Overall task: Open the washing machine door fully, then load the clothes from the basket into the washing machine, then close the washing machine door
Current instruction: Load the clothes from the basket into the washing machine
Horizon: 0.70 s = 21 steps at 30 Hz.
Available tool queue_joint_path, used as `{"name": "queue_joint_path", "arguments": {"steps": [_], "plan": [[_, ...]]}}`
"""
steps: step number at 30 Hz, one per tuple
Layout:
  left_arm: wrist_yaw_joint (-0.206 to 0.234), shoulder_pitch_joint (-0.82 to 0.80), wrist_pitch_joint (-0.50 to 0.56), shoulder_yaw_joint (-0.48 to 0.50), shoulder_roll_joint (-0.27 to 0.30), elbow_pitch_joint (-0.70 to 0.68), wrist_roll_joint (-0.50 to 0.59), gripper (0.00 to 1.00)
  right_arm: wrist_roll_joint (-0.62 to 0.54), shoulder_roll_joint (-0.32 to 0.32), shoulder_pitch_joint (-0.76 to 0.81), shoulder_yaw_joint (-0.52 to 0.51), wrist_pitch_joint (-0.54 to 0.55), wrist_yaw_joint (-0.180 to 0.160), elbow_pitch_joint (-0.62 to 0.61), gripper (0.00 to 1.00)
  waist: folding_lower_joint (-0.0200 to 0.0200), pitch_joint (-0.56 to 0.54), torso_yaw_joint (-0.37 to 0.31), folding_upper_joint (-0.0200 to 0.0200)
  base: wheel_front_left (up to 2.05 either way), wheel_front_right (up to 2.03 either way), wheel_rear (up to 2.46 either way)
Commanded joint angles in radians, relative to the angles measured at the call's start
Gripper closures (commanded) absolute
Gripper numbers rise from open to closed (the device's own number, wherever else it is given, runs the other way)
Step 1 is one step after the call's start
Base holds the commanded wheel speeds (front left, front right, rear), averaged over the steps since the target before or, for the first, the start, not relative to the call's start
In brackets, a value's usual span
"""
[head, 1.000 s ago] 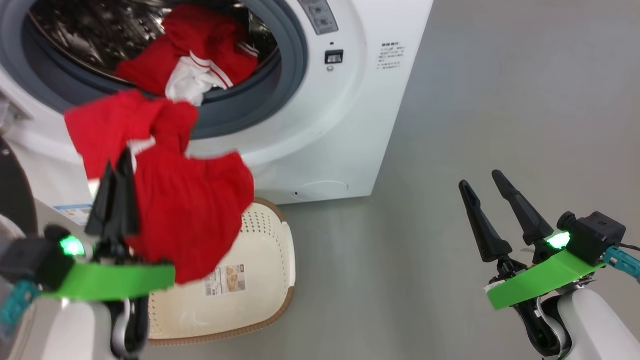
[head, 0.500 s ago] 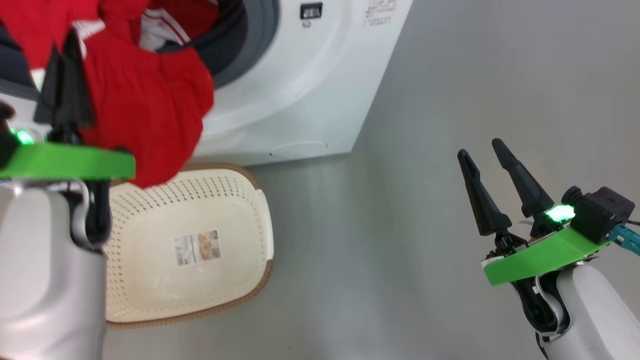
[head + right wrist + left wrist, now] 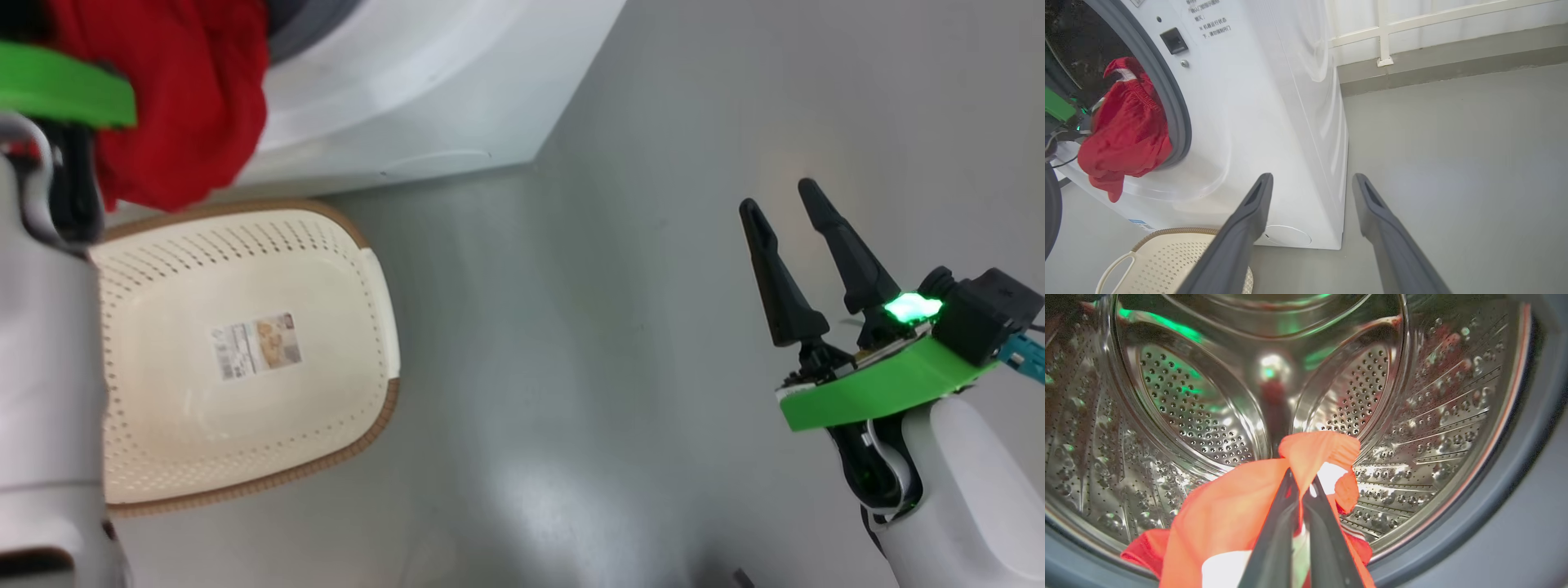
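Note:
My left gripper (image 3: 1301, 477) is shut on a red garment (image 3: 1237, 510) and holds it at the mouth of the steel drum (image 3: 1208, 416). More red fabric (image 3: 1143, 549) lies low at the drum's lip. From the right wrist, the held garment (image 3: 1126, 130) hangs over the grey gasket of the washing machine (image 3: 1274, 102). A black curved edge (image 3: 1051, 212) at far left looks like the open door. The cream basket (image 3: 310, 408) sits on the floor below the garment (image 3: 180, 106), with just a label inside. My right gripper (image 3: 777, 198) is open over bare floor.
Grey floor (image 3: 612, 327) stretches to the right of the machine and basket. A white railing and a low kerb (image 3: 1412, 69) run along the back behind the machine. The round filter cap (image 3: 1288, 236) sits low on the machine's front.
The head camera has tilted down, so the machine and basket slid up and left in the picture. My left gripper carried the red garment from above the basket to the drum mouth. The right gripper has stayed open.

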Motion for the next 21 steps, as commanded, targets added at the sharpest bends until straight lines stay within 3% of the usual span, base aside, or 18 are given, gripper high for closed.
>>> {"name": "queue_joint_path", "arguments": {"steps": [1, 9, 16, 20, 21], "plan": [[-0.003, -0.038, -0.006, 0.021, 0.050, -0.007, 0.018, 1.00, -0.007, 0.001, -0.004, 0.015, -0.005, 0.002, -0.027, 0.00, 0.0000, 0.059, -0.034, -0.0001, 0.00, 0.00, 0.00], [-0.002, -0.205, -0.006, 0.025, 0.086, 0.097, 0.067, 1.00, -0.009, 0.020, -0.023, 0.012, -0.005, 0.002, -0.037, 0.00, 0.0000, 0.145, -0.069, -0.0001, 0.00, 0.00, 0.00], [0.042, -0.260, -0.006, 0.078, 0.084, -0.058, 0.142, 1.00, -0.013, 0.038, -0.038, 0.005, -0.005, 0.002, -0.043, 0.00, 0.0000, 0.182, -0.081, -0.0001, 0.00, 0.00, 0.00], [0.036, -0.244, -0.006, 0.080, 0.066, 0.002, 0.160, 1.00, -0.016, 0.042, -0.039, 0.003, -0.005, 0.002, -0.038, 0.00, 0.0000, 0.178, -0.073, -0.0001, 0.00, 0.00, 0.00], [0.035, -0.246, -0.006, 0.077, 0.063, 0.028, 0.163, 0.91, -0.016, 0.042, -0.039, 0.003, -0.005, 0.002, -0.037, 0.00, 0.0000, 0.177, -0.070, -0.0001, 0.00, 0.00, 0.00]]}}
